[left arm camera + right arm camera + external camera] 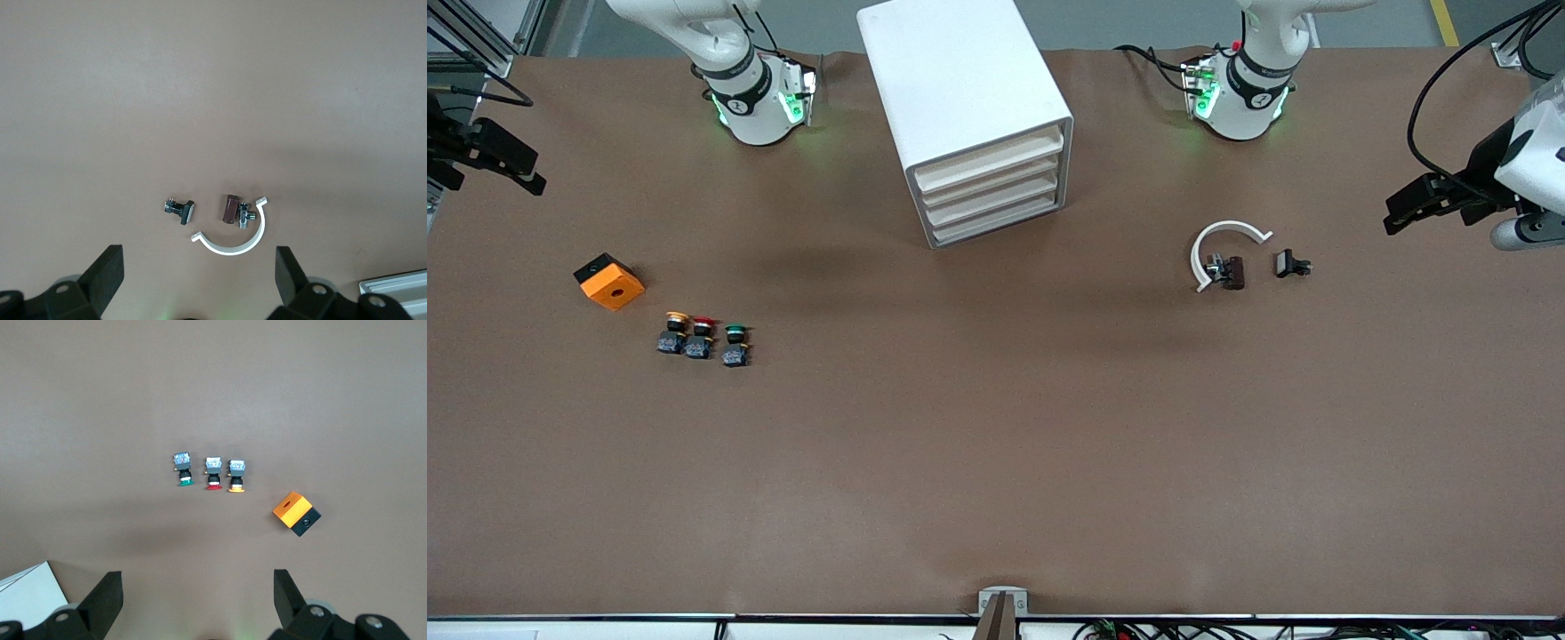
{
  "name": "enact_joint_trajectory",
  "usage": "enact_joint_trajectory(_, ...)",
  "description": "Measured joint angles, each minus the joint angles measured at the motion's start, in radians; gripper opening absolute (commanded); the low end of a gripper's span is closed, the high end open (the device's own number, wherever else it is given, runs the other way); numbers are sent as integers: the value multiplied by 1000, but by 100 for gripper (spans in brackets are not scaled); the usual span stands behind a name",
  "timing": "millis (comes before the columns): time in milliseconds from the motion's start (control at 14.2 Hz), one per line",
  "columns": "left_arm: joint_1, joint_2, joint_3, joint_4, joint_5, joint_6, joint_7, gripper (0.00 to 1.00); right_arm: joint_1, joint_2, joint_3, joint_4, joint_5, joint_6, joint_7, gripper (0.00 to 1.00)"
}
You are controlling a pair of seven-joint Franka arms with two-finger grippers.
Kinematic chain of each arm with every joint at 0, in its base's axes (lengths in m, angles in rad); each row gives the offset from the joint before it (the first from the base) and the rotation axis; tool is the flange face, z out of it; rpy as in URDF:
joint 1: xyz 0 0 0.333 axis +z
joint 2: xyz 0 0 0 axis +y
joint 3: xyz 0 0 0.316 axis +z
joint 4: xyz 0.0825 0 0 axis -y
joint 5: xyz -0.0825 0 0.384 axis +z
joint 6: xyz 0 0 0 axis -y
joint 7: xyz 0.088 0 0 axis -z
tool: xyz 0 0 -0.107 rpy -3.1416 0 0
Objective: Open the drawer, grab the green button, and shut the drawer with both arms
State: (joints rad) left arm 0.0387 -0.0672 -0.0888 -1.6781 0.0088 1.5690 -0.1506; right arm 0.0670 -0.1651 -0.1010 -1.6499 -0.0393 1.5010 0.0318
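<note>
A: Items, nearest the front camera first?

B: Lower left of the front view, on the brown surface [996,462]: three push-buttons in a row. The button [735,345] with the green cap ends the row toward the frame's middle, beside the red-capped one [700,339] and the yellow-capped one [673,332]. Just above them, an orange block [609,281].

A: And the cabinet?

B: Top centre, white cabinet [960,98], three drawers, all shut. The drawer [994,221] is among the lower ones.

A: Hands?

B: Left hand [197,280] waits at the frame's right edge, fingers apart, empty. Right hand [197,600] waits at the left edge, fingers apart, empty.

A: Step in hand?

B: Likely opening. One hand should pull squarely on the drawer front while the other steadies the cabinet, lest it slide.
</note>
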Motion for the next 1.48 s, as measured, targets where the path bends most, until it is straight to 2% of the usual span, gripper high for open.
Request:
enact_joint_trajectory(283, -1, -12, -47, 1, 47, -35, 0, 100, 0, 10, 4, 17, 1, 0, -1, 100)
enact_joint_trajectory(636, 9, -45, -44, 2, 47, -42, 29, 100, 0, 14, 7, 22, 2, -9, -2, 100)
enact_joint_trajectory(1483, 18, -51, -42, 40, -1, -100, 95, 100, 0, 15, 9, 32, 3, -12, -2, 100)
